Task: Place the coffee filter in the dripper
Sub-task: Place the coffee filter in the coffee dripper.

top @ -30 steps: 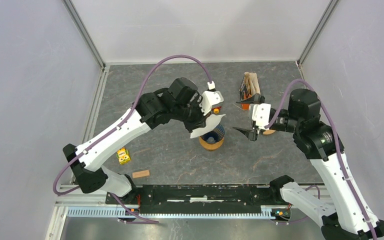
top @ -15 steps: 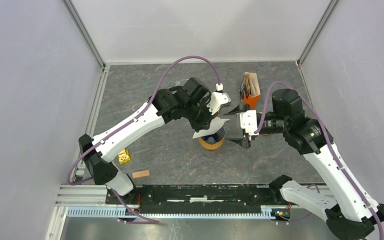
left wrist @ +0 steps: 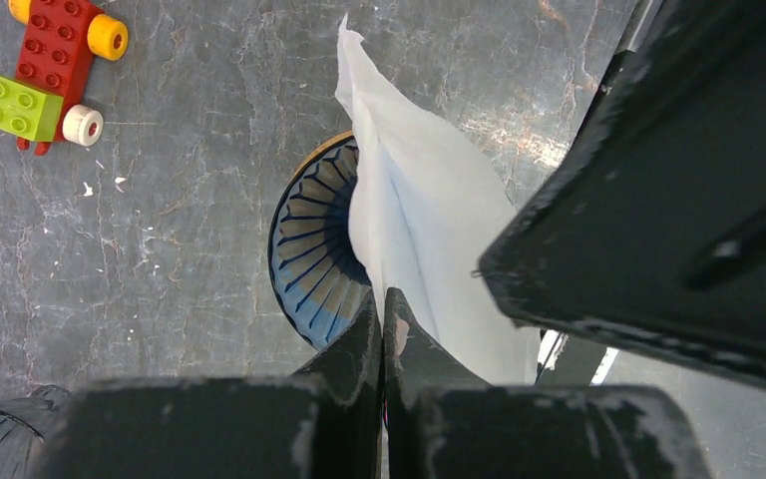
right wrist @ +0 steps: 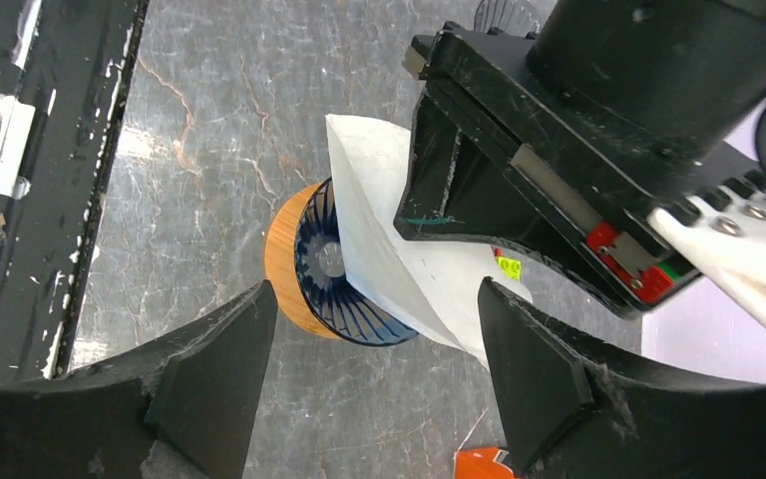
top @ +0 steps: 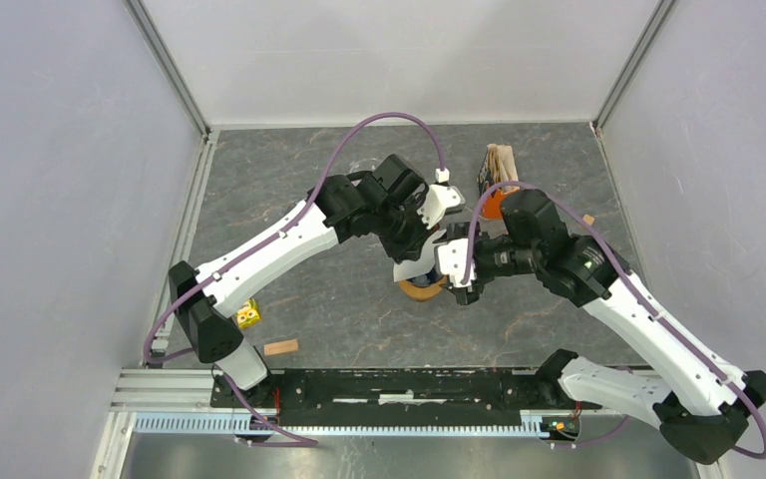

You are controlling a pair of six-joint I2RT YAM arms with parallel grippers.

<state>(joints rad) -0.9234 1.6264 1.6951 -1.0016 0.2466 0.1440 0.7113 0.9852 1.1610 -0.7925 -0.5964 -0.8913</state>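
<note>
Coffee filter (left wrist: 429, 239): white paper, folded flat. It is pinched at one edge and hangs tilted over the dripper's mouth. I cannot tell whether its tip touches the ribs.
Left gripper (left wrist: 381, 309): jaws clenched on the filter's edge from above, so the paper dangles point-down towards the cone.
Right gripper (right wrist: 374, 339): jaws spread wide and grasping nothing, with one finger on either side of the dripper. It looks placed to steady the paper or spread it open.
Dripper (left wrist: 309, 249): dark blue ribbed cone on a round wooden base (right wrist: 281, 261). It stands upright on the grey marbled table (top: 339, 309), directly beneath both grippers.
Fit: the filter covers only one side of the rim, so it probably needs opening out before it can seat.
Clutter: a red and green toy brick car (left wrist: 50, 70) and an orange box of brown filters (top: 499, 185), both apart from the dripper.
</note>
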